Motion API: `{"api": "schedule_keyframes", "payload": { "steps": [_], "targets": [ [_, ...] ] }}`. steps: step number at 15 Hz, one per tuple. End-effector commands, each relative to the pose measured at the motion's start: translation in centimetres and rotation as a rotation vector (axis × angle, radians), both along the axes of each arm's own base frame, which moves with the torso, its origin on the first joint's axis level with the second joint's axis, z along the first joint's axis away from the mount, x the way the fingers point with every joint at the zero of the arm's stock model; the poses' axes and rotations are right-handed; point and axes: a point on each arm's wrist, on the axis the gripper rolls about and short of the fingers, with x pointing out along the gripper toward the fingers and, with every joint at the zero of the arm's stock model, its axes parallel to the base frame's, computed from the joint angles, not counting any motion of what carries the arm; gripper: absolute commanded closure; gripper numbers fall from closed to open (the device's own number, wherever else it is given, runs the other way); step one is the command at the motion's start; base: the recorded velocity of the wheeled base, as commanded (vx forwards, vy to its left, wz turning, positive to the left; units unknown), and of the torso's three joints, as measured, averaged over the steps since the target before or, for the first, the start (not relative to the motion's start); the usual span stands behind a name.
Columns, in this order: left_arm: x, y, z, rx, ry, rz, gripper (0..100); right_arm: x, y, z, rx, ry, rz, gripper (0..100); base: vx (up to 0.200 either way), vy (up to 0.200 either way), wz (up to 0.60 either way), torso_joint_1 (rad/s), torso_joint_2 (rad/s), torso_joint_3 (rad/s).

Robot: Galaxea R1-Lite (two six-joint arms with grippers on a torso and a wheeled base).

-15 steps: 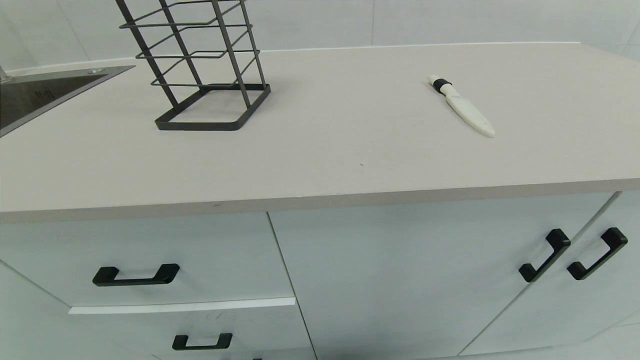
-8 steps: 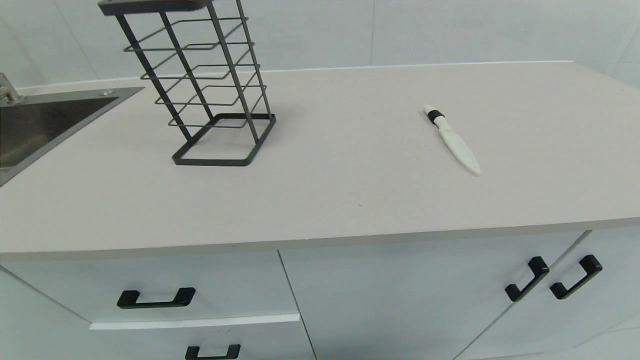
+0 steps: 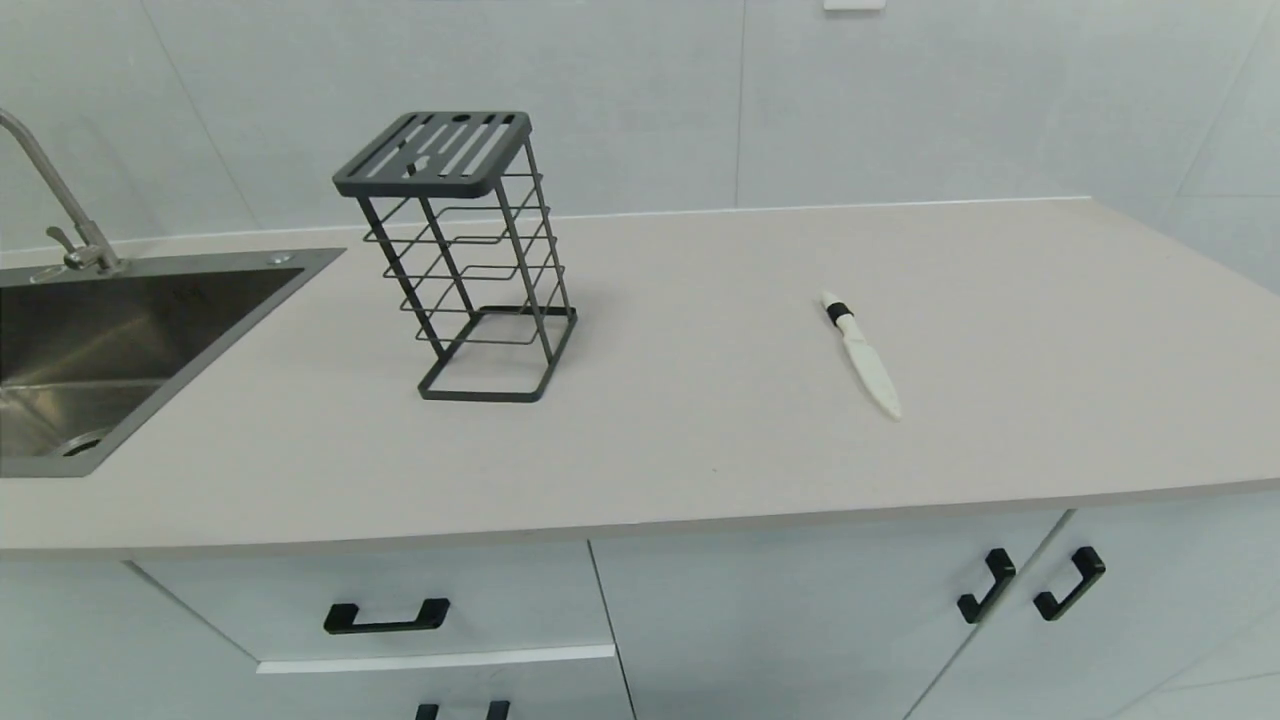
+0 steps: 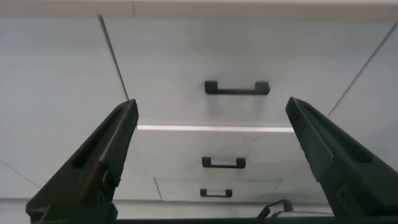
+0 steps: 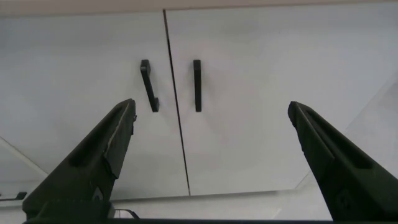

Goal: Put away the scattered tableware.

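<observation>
Head view: your white knife (image 3: 862, 353) lies flat on the countertop (image 3: 700, 440), right of centre. It is well apart from the black wire rack (image 3: 470, 260), which stands upright to its left. The sink (image 3: 200, 262) is at the far left.
Left wrist view: your left gripper (image 4: 209, 104) has its jaws spread wide, released, and faces drawer fronts (image 4: 236, 56) with black drawer handles (image 4: 237, 88).
Right wrist view: your right gripper (image 5: 210, 107) is likewise released, jaws wide, and faces two cabinet doors (image 5: 261, 143) with black door handles (image 5: 196, 85) either side of the seam.
</observation>
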Motion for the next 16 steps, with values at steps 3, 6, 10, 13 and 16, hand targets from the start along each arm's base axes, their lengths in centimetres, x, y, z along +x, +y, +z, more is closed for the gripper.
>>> {"api": "schedule_keyframes", "payload": {
  "steps": [3, 6, 10, 13, 16],
  "targets": [
    [0.01, 0.0, 0.01, 0.0, 0.001, 0.001, 0, 0.01, 0.0, 0.0, -0.001, 0.002, 0.0, 0, 0.0, 0.0, 0.0, 0.396, -0.49, -0.233],
    [0.01, 0.0, -0.01, 0.0, 0.002, 0.001, 0, 0.01, 0.0, 0.0, -0.001, 0.002, 0.0, 0, 0.0, 0.0, 0.0, 0.307, -0.51, -0.242],
    [0.01, 0.0, -0.01, 0.0, 0.002, 0.001, 0, 0.0, 0.0, 0.0, -0.001, 0.0, 0.0, 0, 0.0, 0.0, 0.0, 0.278, -0.53, -0.246],
    [0.01, 0.0, 0.01, 0.0, 0.001, 0.001, 0, 0.0, 0.0, 0.0, -0.001, 0.0, 0.0, 0, 0.0, 0.0, 0.0, 0.292, -0.56, -0.269],
    [0.01, 0.0, 0.01, 0.0, 0.001, 0.001, 0, 0.01, 0.01, 0.0, -0.004, 0.002, 0.003, 0, 0.0, 0.0, 0.0, 0.302, -0.58, -0.286]
  ]
}}
